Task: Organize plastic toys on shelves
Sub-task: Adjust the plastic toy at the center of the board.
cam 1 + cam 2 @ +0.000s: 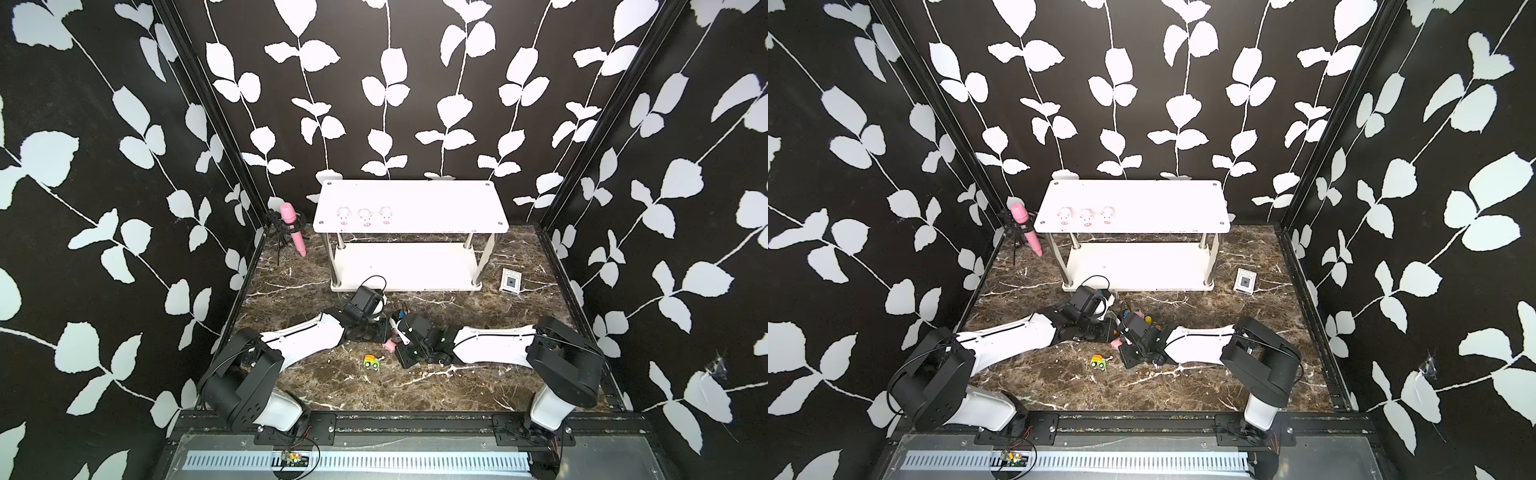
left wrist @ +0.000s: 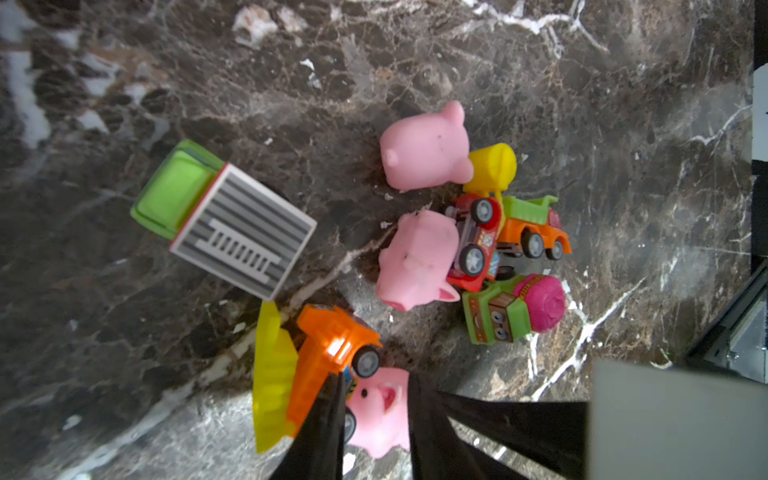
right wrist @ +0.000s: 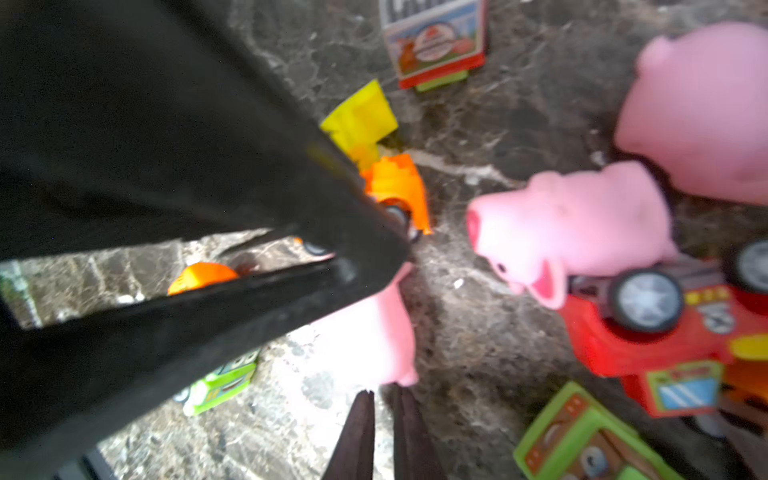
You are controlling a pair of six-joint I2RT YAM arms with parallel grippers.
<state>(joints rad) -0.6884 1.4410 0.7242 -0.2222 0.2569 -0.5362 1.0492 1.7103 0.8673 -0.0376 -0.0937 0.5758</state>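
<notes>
- Left gripper (image 2: 376, 411) clamped on a pink pig (image 2: 380, 409), low over the marble tabletop (image 2: 415, 62) in front of the shelves (image 1: 411, 203).
- Right gripper (image 3: 382, 415) nearly together, tips w/ a slim gap, nothing between; just beside same pig.
- Orange-yellow dump truck (image 2: 307, 365) touching the held pig.
- Two more pigs (image 2: 424, 145) + small vehicles (image 2: 515, 237) heaped close by.
- Three pigs (image 1: 365, 217) in a row on top board, left half.
- Green-orange car (image 1: 372, 361) alone, nearer the arm bases.
</notes>
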